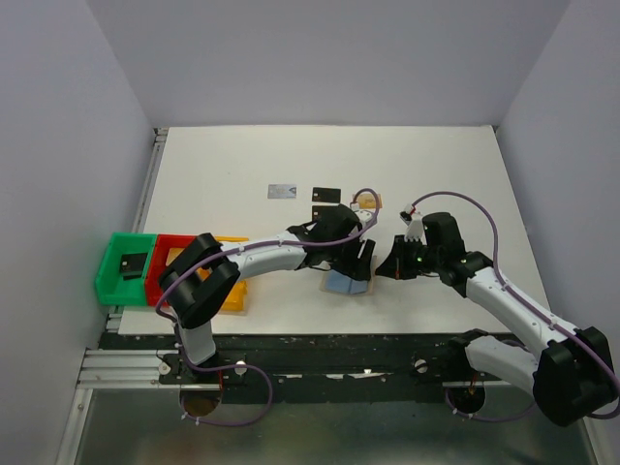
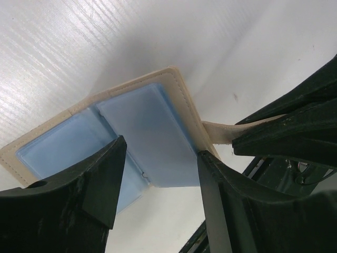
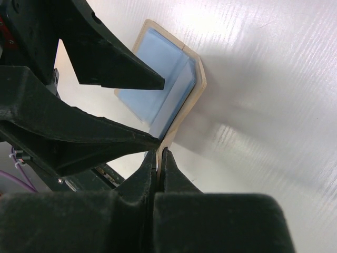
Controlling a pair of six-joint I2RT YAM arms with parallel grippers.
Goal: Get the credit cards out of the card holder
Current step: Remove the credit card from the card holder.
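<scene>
- Right tool (image 3: 158, 154), clamped on the tab (image 2: 221, 132), should steady the card holder (image 2: 142, 118).
- Left tool (image 2: 160, 150), spread wide and empty, straddles a blue panel: close gently, without crushing it.

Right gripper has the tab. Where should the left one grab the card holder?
Likely the raised panel next to the tab, from above, one finger on each face. The card holder sits half open, so that panel stands off the table, while the other lies flat. The left gripper hangs open astride it.

Robotics lab cell: white table (image 1: 242, 155), grey walls (image 1: 329, 58), aluminium rail (image 1: 126, 369).
</scene>
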